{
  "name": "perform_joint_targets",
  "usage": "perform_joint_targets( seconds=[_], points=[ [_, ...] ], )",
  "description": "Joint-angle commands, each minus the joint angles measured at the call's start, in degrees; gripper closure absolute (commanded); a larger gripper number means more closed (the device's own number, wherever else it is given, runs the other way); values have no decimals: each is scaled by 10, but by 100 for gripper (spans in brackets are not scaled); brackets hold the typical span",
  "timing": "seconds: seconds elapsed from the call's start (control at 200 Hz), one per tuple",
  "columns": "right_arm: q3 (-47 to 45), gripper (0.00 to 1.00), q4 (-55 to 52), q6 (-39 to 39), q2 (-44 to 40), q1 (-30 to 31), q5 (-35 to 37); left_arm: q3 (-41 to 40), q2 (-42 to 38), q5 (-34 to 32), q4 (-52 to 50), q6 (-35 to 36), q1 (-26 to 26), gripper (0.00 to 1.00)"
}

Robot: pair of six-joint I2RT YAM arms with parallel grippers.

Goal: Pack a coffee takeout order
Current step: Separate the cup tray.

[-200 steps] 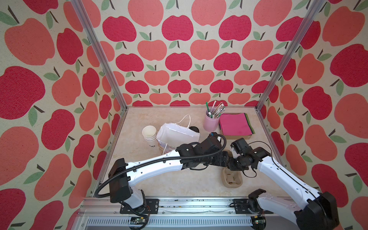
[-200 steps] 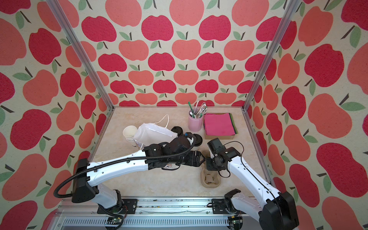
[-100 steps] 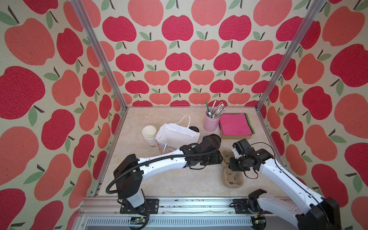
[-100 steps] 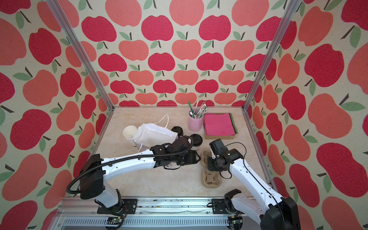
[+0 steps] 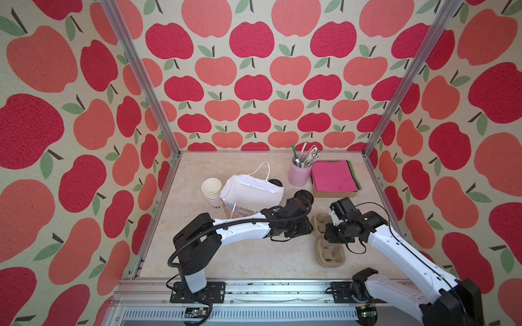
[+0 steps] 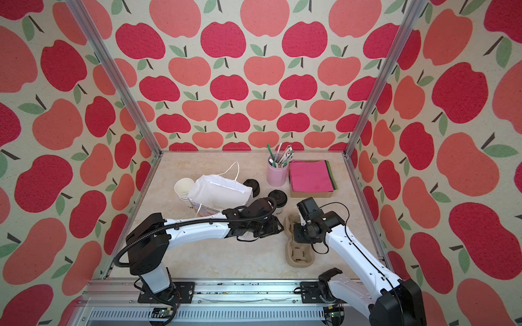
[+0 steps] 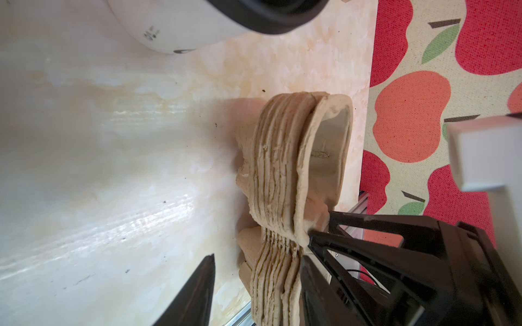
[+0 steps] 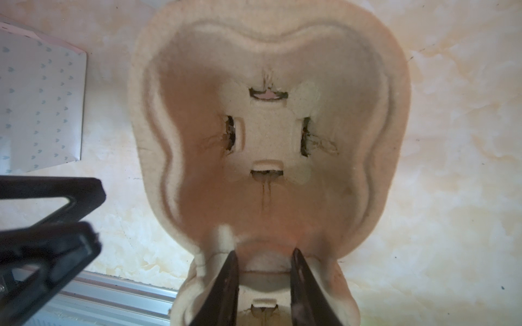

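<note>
On marbled tabletop (image 5: 240,254), right claw (image 8: 264,254) grips top carrier (image 8: 268,135).

Very little lettering can be read here. The lowest cup in the stack of lidless cups (image 5: 211,192) carries dark printed letters low on its side, of which something like "OD" shows in a top view (the rest is hidden behind the white bag (image 5: 251,192)). In the left wrist view the white paper cup (image 7: 169,28) bears a small dark printed mark low down near its base, too small and blurred to make out.
</note>
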Motion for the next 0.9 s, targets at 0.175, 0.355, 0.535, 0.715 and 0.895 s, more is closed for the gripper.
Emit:
perform_joint_targets(
  seconds=[0.175, 0.355, 0.535, 0.715, 0.895],
  points=[
    [-13, 73, 4, 14, -14, -4, -28, -19, 23, 21, 53, -26, 10, 53],
    [-13, 73, 10, 15, -14, -3, -40, -21, 33, 28, 57, -34, 13, 54],
    [-8, 73, 6, 15, -16, -3, -45, -18, 26, 28, 45, -31, 16, 56],
    [2, 72, 0, 14, -18, -4, -38, -2, 5, 27, -3, -3, 28, 55],
    [16, 72, -7, 14, -17, -4, -40, 10, -6, 34, -33, 17, 36, 55]
  ],
)
